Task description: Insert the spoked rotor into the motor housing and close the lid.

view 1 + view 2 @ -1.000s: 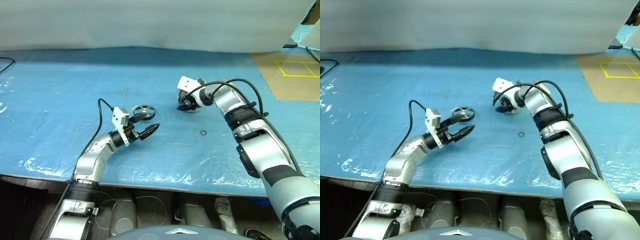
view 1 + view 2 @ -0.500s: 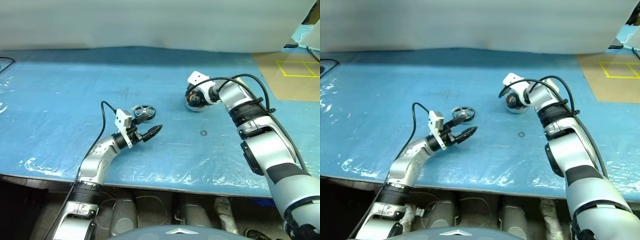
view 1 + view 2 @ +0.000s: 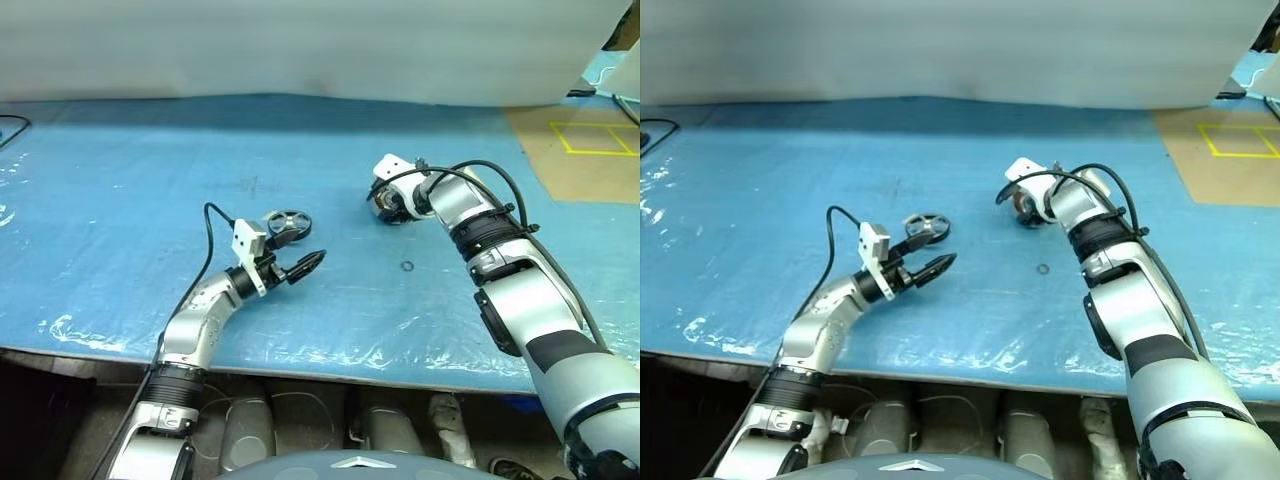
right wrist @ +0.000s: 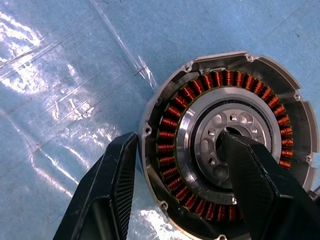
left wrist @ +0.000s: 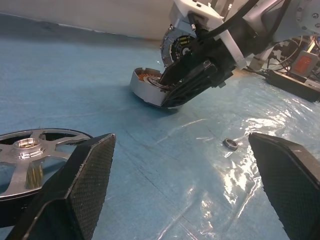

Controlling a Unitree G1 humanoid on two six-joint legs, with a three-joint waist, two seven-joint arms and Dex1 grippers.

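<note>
The spoked rotor point(image 3: 288, 222) lies flat on the blue table cover, black rim up. My left gripper point(image 3: 298, 252) hovers open just in front of it; the rotor point(image 5: 30, 155) sits outside the jaws, beside one finger point(image 5: 85, 185). Further right the motor housing point(image 3: 392, 208) rests on the cover with its copper windings point(image 4: 225, 80) showing. Its lid point(image 5: 172, 42) stands up at the rim. My right gripper point(image 4: 177, 137) points down over the housing, open. One finger point(image 4: 110, 190) is outside the rim, the other point(image 4: 245, 180) over the hub.
A small dark ring point(image 3: 407, 266) lies on the cover between the arms. Brown board with yellow tape point(image 3: 585, 150) borders the far right. A black cable point(image 3: 10, 125) lies at the far left. The table's front edge point(image 3: 300, 365) runs close below the left arm.
My right hand swung a little to the right and tipped down over the housing, which stayed put. The left gripper and the rotor kept still.
</note>
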